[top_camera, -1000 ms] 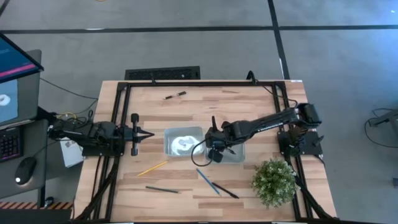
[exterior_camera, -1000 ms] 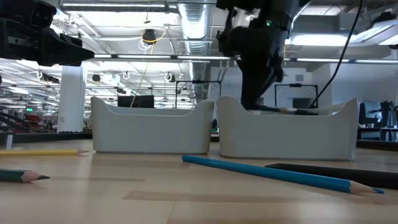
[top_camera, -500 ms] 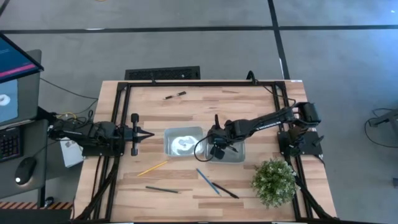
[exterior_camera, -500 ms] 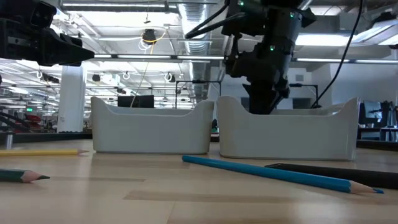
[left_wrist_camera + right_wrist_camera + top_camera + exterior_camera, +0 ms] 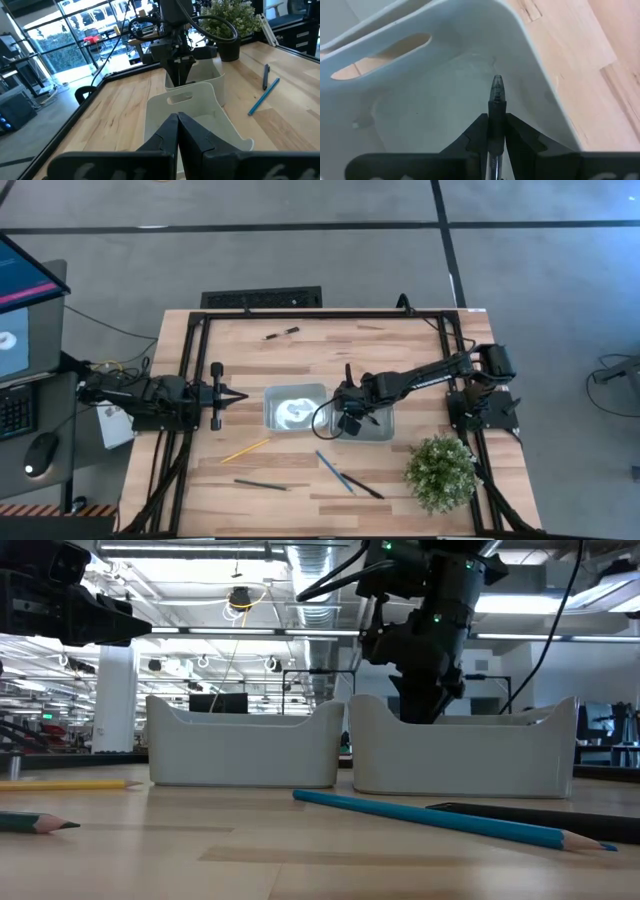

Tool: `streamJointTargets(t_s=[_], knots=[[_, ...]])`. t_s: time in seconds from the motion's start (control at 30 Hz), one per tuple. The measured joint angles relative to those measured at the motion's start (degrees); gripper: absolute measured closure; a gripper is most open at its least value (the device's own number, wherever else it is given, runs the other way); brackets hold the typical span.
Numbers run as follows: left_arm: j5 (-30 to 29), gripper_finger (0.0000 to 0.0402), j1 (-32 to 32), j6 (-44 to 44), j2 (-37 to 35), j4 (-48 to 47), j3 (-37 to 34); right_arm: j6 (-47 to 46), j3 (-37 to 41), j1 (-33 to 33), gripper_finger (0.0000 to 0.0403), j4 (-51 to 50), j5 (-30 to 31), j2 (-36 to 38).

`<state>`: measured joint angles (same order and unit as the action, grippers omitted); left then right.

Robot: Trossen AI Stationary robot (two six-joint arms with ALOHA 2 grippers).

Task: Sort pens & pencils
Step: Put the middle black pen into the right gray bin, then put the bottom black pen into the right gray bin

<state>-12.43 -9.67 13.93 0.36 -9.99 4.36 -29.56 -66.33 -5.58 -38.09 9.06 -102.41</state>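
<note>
Compared with a second ago, the right gripper [image 5: 349, 423] is sitting a little farther over the right bin [image 5: 383, 427] and lower into it, and in the low view its dark body is now dipping behind that bin's front wall instead of hanging above the rim; over the last half second it is hardly shifting at all.

That gripper's fingers [image 5: 474, 136] are pinching a black pen [image 5: 496, 112], whose tip is pointing down into the pale interior of the right bin, close to the bin's wall and not visibly touching the floor. A second black pen [image 5: 281, 333] is lying alone near the far edge of the table [image 5: 400, 350], well apart from everything else. A third black pen [image 5: 361, 485] is lying on the near side, just beside the blue pencil [image 5: 333, 472], in front of the right bin. The yellow pencil [image 5: 246, 449] and the dark grey-green pencil [image 5: 261, 484] are lying in front of the left bin [image 5: 294, 408], the yellow one nearer to it.

Left of both bins, the left gripper [image 5: 236, 396] is waiting above the table with its fingers [image 5: 165, 135] pressed together, pointing towards the left bin. A potted plant [image 5: 440, 471] is standing at the near right corner.
</note>
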Motion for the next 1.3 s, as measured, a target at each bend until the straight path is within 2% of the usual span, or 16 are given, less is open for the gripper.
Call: streamJointTargets(t_s=[0.5,1.0,1.3], knots=[[0.0,0.0401,0.0,0.0,0.0,0.0,0.0,-0.4,0.0,0.0,0.0320,0.0,0.0,0.0],[0.0,0.0401,0.0,0.0,0.0,0.0,0.0,-1.9,0.0,-0.1,0.0289,-0.1,0.0,0.1],[0.0,0.0401,0.0,0.0,0.0,0.0,0.0,-2.0,-1.4,-2.6,0.0289,-0.7,0.0,5.8]])
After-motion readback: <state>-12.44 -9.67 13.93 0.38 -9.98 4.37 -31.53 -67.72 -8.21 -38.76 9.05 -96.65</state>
